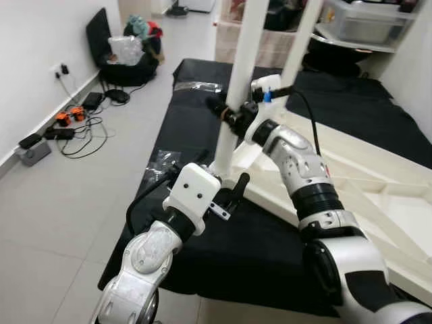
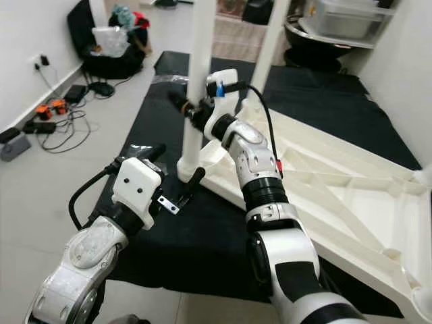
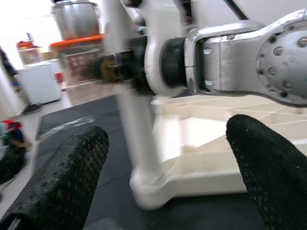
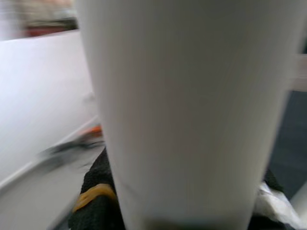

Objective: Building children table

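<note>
A white plastic children's table top (image 1: 378,196) lies upside down on a black cloth (image 1: 223,250). A white table leg (image 1: 237,81) stands upright in its near corner socket (image 3: 148,189), and a second leg (image 1: 302,40) stands further back. My right gripper (image 1: 225,112) is shut on the near leg about halfway up; in the right wrist view the leg (image 4: 182,110) sits close against a black finger (image 4: 96,191). My left gripper (image 1: 228,192) hovers open low by the leg's base, its fingers (image 3: 62,177) apart and touching nothing.
Cables and a power strip (image 1: 67,125) lie on the floor at the left wall. A black bag with clothes (image 1: 128,54) stands at the back left. Clear plastic bags (image 1: 162,162) lie on the cloth. A shelf with a storage bin (image 1: 364,23) is at the back right.
</note>
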Motion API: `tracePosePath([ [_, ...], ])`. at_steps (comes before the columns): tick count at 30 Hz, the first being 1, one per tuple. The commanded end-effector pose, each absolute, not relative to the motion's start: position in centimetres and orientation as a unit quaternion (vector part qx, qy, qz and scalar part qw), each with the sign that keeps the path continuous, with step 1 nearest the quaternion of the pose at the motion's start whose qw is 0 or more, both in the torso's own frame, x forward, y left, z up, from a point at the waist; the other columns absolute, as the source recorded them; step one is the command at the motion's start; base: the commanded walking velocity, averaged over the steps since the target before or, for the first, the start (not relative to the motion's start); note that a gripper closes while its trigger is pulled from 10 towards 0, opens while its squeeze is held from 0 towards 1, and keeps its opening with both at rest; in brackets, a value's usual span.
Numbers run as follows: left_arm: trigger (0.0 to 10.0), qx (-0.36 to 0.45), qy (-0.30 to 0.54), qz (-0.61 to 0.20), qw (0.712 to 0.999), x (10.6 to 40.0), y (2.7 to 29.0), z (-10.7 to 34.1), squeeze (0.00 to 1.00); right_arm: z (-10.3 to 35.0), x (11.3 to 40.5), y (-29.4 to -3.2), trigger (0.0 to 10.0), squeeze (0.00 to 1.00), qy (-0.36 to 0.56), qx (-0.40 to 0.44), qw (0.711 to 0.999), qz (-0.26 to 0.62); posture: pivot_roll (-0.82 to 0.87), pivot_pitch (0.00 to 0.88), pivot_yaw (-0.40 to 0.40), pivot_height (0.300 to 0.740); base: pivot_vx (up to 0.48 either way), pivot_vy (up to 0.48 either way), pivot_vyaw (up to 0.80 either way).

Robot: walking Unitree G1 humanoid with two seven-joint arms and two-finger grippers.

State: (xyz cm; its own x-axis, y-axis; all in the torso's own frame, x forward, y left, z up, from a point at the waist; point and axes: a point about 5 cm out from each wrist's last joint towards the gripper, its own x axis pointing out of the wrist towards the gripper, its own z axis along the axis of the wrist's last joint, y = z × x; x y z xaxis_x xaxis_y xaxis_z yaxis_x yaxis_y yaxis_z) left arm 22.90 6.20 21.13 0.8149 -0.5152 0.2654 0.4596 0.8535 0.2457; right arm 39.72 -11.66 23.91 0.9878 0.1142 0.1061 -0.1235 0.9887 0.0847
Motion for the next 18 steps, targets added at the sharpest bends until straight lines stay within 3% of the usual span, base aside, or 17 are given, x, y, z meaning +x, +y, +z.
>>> tracePosePath([
  [1,10.0,0.084,-0.161,-0.257,0.949,22.9,6.2,21.0,0.00,20.5,39.1,-15.8,0.0,0.00,0.016,0.044,0.994,-0.095,0.09,0.054,-0.096,0.740,0.000,0.000,0.00],
  [2,10.0,0.084,-0.163,-0.258,0.949,23.0,6.1,21.0,0.00,20.3,38.0,-16.2,0.0,0.00,0.011,0.046,0.985,-0.166,0.09,0.054,-0.097,0.740,0.000,0.000,0.00],
  [5,10.0,0.084,-0.164,-0.257,0.949,23.0,6.1,21.2,0.00,20.4,36.7,-15.3,0.0,0.00,0.006,0.067,0.975,-0.212,0.09,0.054,-0.096,0.740,0.000,0.000,0.00],
  [9,10.0,0.083,-0.164,-0.256,0.949,23.0,6.2,21.2,0.00,20.1,36.3,-14.5,0.0,0.00,0.015,0.074,0.973,-0.216,0.09,0.053,-0.099,0.740,0.000,0.000,0.00],
  [10,10.0,0.084,-0.163,-0.255,0.949,23.0,6.3,21.1,0.00,19.9,36.5,-12.8,10.0,0.00,0.027,0.098,0.978,-0.183,0.10,0.052,-0.101,0.740,0.000,0.000,0.00],
  [14,10.0,0.086,-0.160,-0.254,0.950,22.9,6.4,21.0,0.00,20.3,36.9,-10.3,10.0,0.00,0.020,0.130,0.984,-0.119,0.10,0.053,-0.100,0.740,0.000,0.000,0.00],
  [15,10.0,0.086,-0.159,-0.254,0.950,22.9,6.4,20.9,0.00,21.0,37.1,-9.6,10.0,1.00,0.000,0.129,0.988,-0.085,0.09,0.053,-0.099,0.740,0.000,0.000,0.00],
  [18,10.0,0.086,-0.159,-0.254,0.950,22.9,6.3,20.9,0.00,22.1,37.2,-9.1,10.0,1.00,-0.028,0.124,0.990,-0.054,0.09,0.051,-0.101,0.740,0.000,0.000,0.00],
])
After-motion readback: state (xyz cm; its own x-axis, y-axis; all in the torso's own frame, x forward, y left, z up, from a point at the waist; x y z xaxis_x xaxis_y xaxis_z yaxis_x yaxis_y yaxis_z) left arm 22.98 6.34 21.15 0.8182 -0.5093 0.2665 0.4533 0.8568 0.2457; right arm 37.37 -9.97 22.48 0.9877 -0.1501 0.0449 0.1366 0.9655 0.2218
